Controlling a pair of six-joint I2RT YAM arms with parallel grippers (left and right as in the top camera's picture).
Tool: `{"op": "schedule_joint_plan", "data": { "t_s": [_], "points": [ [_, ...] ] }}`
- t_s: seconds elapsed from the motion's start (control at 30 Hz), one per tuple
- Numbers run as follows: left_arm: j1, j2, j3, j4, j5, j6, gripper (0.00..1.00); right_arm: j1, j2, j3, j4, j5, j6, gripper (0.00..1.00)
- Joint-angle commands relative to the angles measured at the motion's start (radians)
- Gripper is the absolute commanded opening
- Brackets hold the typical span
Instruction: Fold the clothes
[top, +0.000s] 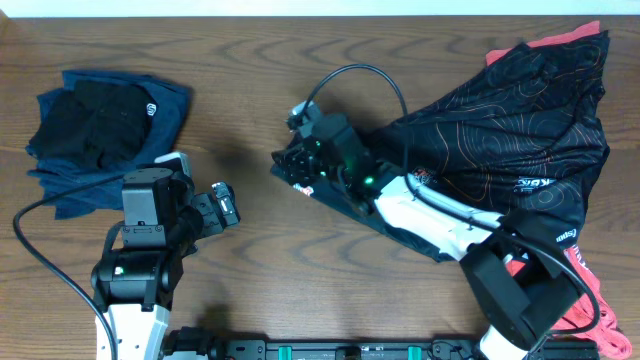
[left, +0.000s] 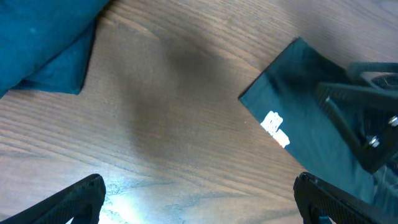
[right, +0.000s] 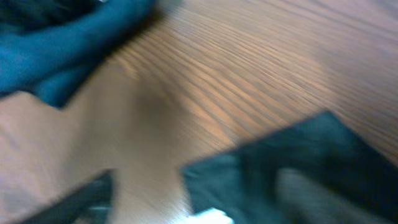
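Closest in: left tool (left: 199, 202) hanging wide open over bare wood-grain tabletop (top: 240, 70), gripping nothing. Just beyond, right tool (top: 295, 168) sitting over the flat, pointed corner of the black sports shirt (top: 520, 130). Way too blurry to tell wide or narrow. Rest of it sprawling crumpled toward the right edge, thin orange contour lines all over, red fabric (top: 565, 40) peeking out behind. Far left: soft navy-and-black pile (top: 100, 125), roughly folded.

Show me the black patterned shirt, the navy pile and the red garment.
black patterned shirt (top: 520, 120), overhead view, its spread body
navy pile (top: 172, 104), overhead view, its right navy fold
red garment (top: 563, 41), overhead view, strip above the shirt
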Motion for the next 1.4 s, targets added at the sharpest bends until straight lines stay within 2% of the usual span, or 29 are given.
{"op": "schedule_joint_plan", "data": {
  "t_s": [0.0, 0.13, 0.27, 0.5, 0.77, 1.07, 1.17, 1.37],
  "points": [
    [0.004, -0.001, 0.016, 0.013, 0.014, 0.0, 0.98, -0.09, -0.11, 0.013, -0.087, 0.08, -0.021, 0.99],
    [0.004, 0.0, 0.016, 0.033, 0.014, -0.032, 0.98, -0.214, -0.232, 0.013, -0.302, 0.196, 0.023, 0.99],
    [0.003, 0.02, 0.016, 0.054, 0.02, -0.133, 0.98, -0.365, -0.345, 0.013, -0.586, 0.271, 0.079, 0.99],
    [-0.036, 0.151, 0.015, 0.124, 0.184, -0.179, 0.98, -0.597, -0.403, 0.013, -0.861, 0.271, 0.127, 0.99],
    [-0.183, 0.392, 0.015, 0.185, 0.29, -0.404, 0.98, -0.747, -0.403, 0.013, -0.929, 0.262, 0.141, 0.99],
    [-0.419, 0.647, 0.015, 0.397, 0.298, -0.596, 0.98, -0.766, -0.403, 0.013, -0.949, 0.254, 0.144, 0.99],
    [-0.487, 0.712, 0.015, 0.488, 0.298, -0.638, 0.98, -0.766, -0.403, 0.013, -0.955, 0.254, 0.144, 0.99],
    [-0.595, 0.83, 0.015, 0.674, 0.289, -0.642, 0.98, -0.766, -0.403, 0.013, -0.964, 0.255, 0.144, 0.99]
  ]
}}
